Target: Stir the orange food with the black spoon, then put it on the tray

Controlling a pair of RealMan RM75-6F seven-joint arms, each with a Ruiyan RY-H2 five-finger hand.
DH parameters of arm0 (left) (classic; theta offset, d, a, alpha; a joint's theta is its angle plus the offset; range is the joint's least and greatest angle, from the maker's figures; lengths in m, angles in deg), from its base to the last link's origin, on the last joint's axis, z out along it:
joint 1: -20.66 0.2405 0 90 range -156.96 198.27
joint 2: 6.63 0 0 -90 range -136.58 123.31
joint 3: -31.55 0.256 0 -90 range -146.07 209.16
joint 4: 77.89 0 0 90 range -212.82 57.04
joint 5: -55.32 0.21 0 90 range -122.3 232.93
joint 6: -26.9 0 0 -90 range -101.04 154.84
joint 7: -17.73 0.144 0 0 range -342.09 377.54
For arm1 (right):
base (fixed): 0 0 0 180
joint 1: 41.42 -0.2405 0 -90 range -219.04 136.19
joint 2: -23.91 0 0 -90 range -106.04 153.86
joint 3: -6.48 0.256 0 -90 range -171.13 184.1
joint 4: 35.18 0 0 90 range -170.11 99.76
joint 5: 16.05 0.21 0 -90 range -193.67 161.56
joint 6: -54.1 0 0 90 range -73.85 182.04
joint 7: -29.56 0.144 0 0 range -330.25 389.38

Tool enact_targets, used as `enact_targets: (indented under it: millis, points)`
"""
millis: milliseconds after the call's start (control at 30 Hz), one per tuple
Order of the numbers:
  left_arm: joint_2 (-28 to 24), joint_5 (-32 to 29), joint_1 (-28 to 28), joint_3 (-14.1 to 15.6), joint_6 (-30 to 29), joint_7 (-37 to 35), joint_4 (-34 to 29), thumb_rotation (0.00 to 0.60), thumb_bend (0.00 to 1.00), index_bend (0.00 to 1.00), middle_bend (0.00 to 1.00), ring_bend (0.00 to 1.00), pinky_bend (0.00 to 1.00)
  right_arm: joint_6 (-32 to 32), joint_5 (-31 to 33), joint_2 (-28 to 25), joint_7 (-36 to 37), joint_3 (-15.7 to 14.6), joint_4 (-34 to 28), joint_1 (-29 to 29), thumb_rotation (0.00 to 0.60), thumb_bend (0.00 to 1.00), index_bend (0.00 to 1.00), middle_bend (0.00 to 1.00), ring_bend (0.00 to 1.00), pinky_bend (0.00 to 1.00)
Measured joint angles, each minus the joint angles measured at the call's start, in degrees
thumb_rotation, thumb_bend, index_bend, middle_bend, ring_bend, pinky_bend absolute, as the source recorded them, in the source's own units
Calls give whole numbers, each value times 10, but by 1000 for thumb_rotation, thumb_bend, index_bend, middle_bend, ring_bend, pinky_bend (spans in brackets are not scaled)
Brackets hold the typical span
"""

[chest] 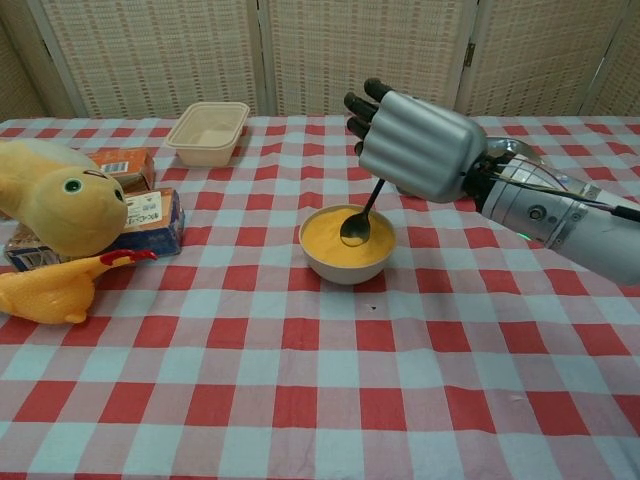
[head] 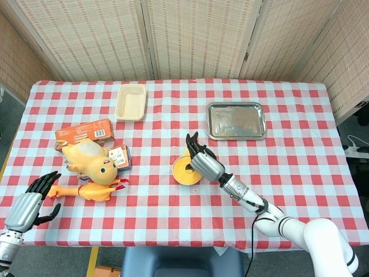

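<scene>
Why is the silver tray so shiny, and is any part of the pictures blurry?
Head view: the tray looks shiny because its metal bottom reflects the room light in pale patches; everything looks sharp, with soft shadows. Chest view: the right hand looks huge because it is close to that camera, and it has bright streaks of glare; the black spoon and orange food stay clear.
</scene>
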Motion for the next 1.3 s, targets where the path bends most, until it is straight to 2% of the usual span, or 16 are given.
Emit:
enact_targets:
  millis: [200, 400, 733, 1033, 1300]
  points:
    - [0, 0, 0, 0, 0, 1, 0, 600, 447, 0, 0, 0, 90, 11, 4, -1, 15, 4, 1, 2, 600, 369, 989, 305, 127, 254]
    - [1, 2, 0, 1, -2, 3, -1, 600, 447, 0, 0, 0, 90, 54, 3, -1, 67, 10, 2, 4, 600, 369, 989, 305, 127, 261]
    - [2, 1, -1, 1, 1, 4, -1, 600, 447, 0, 0, 0, 90, 46, 8, 27, 79, 16, 60, -13, 600, 369, 989, 305, 127, 263]
    - [3, 0, -3, 1, 6, -1, 1, 600, 446, 0, 0, 0, 90, 43, 0, 52, 103, -1, 113, -25, 600, 369, 989, 305, 127, 263]
    - [4, 0, -4, 1, 5, 0, 2, 600, 448, 0, 0, 0, 90, 63, -9, 47, 116, -17, 109, -19, 600, 368, 990, 305, 127, 264]
